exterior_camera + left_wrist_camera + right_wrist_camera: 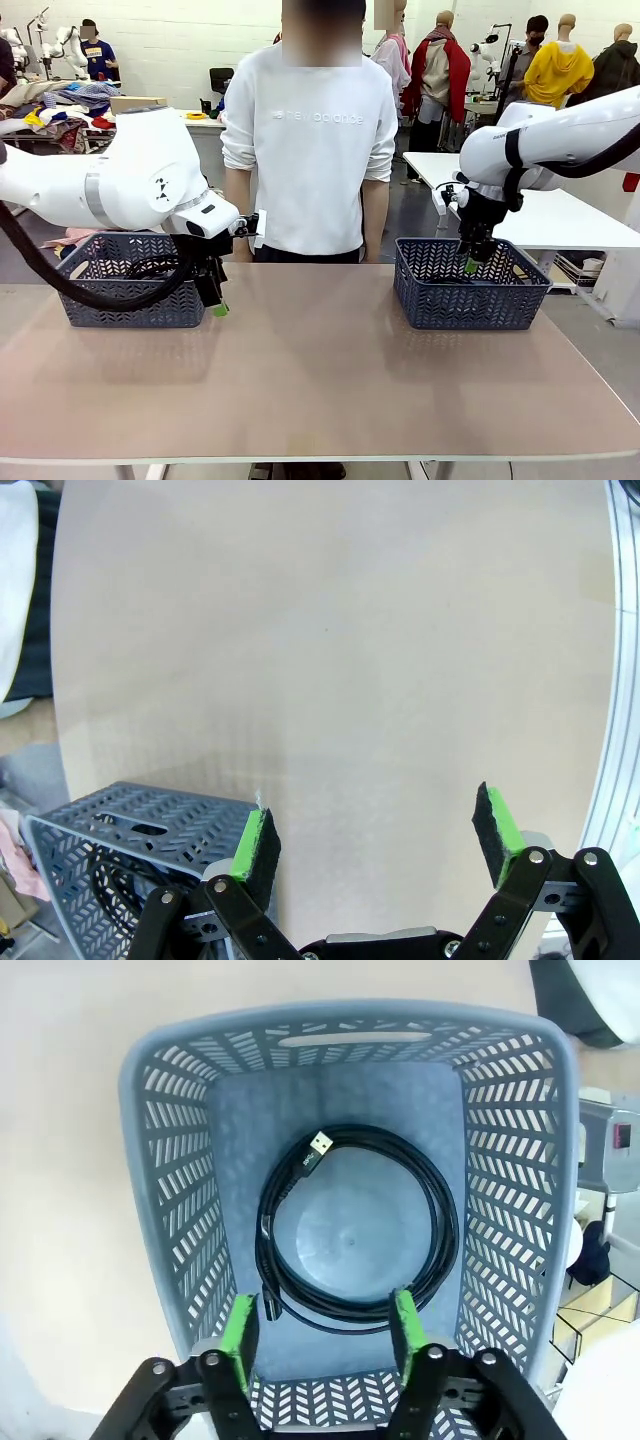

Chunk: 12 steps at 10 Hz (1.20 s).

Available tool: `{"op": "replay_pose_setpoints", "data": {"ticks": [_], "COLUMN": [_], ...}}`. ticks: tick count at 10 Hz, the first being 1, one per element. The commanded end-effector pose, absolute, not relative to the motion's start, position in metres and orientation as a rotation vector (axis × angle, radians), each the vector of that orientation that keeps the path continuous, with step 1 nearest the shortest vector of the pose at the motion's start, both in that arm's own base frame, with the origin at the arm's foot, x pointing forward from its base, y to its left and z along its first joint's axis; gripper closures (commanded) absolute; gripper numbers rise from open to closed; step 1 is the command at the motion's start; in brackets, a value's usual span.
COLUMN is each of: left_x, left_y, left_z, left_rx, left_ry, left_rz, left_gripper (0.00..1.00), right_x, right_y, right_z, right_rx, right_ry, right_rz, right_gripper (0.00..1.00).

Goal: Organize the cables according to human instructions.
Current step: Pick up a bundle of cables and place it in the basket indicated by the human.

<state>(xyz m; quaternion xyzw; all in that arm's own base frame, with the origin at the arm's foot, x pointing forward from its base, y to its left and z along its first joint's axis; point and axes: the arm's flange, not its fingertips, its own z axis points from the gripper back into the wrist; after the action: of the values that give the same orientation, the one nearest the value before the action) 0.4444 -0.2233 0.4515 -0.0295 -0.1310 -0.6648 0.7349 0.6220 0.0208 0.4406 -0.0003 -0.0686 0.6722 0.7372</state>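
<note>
Cable (350, 1230): flat round coil on right basket (170, 1160) floor, plug toward handle wall. Right gripper (322, 1345): spread, empty, above. Left gripper (375, 840): spread, empty.

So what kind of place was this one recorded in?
Probably a robotics lab or test hall, not a home: another white robot arm stands at a far table, heaped clothes cover a workbench, and plain white tables line the open floor.

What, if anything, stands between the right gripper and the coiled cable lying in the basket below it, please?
Nothing visible does. The right gripper hangs open directly above the cable, which lies coiled flat on the floor of the right basket. The space between its green pads and the coil is bare.
</note>
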Motion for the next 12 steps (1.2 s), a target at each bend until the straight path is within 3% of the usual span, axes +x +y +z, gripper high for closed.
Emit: {"op": "replay_pose_setpoints", "data": {"ticks": [1,2,12], "left_x": [0.4437,0.4437,0.4437], "left_y": [-0.2221,-0.2221,-0.2221], "left_z": [0.4519,0.4519,0.4519], "left_rx": [-0.062,-0.062,-0.062], "left_ry": [-0.291,-0.291,-0.291], "left_rz": [-1.455,-1.455,-1.455], "left_gripper": [0.0,0.0,0.0], "right_x": [0.6229,0.6247,0.6218], "right_y": [0.0202,0.0217,0.0208], "right_z": [0.4424,0.442,0.4398], "right_rx": [0.017,0.023,0.003], "right_ry": [-0.151,-0.152,-0.147], "right_rz": [1.458,1.433,1.471], "right_gripper": [0.06,0.0,0.02]}}
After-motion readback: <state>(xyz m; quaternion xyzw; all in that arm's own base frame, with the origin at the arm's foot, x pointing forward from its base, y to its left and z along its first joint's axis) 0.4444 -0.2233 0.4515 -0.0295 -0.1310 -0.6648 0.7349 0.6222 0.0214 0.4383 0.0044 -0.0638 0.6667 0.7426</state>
